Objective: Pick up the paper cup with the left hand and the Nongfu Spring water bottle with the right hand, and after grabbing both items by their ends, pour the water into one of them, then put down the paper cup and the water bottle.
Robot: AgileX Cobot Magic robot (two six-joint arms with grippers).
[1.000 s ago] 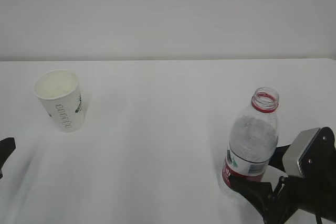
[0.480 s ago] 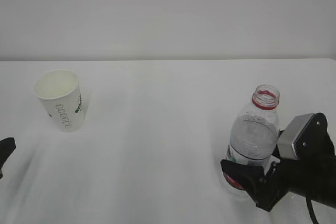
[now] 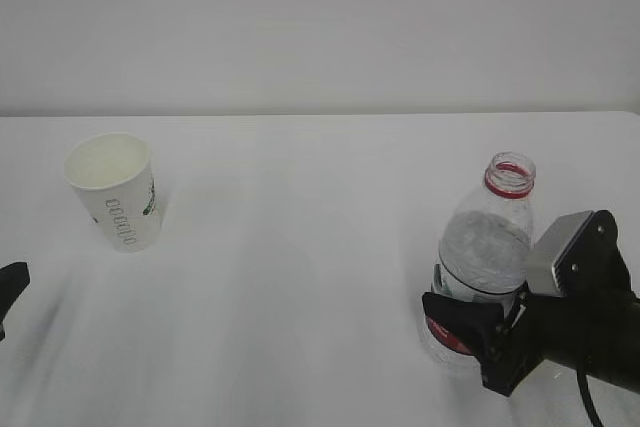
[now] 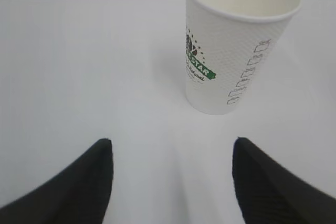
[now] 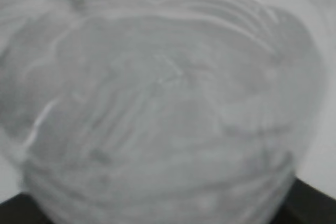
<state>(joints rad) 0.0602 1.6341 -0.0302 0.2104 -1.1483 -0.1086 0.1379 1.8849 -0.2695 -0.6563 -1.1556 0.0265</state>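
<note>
The paper cup (image 3: 115, 192) stands upright at the left of the table, white with green print, and empty inside (image 4: 231, 45). My left gripper (image 4: 170, 142) hovers open just short of it, touching nothing; the exterior view shows only its black tip (image 3: 10, 282) at the left edge. The Nongfu Spring water bottle (image 3: 487, 247) stands uncapped at the right, red neck ring on top. My right gripper (image 3: 480, 312) is closing on its lower, red-labelled part. The bottle's clear ribbed wall (image 5: 168, 103) fills the right wrist view. No water level can be made out.
The white table (image 3: 300, 267) runs back to a pale wall. Its far right corner (image 3: 630, 115) shows at the right of the exterior view. The right arm's grey plate (image 3: 560, 247) sits just right of the bottle.
The right gripper has slid in around the bottle's base and is closing on it; the bottle has shifted slightly. The cup and the left gripper have stayed put.
</note>
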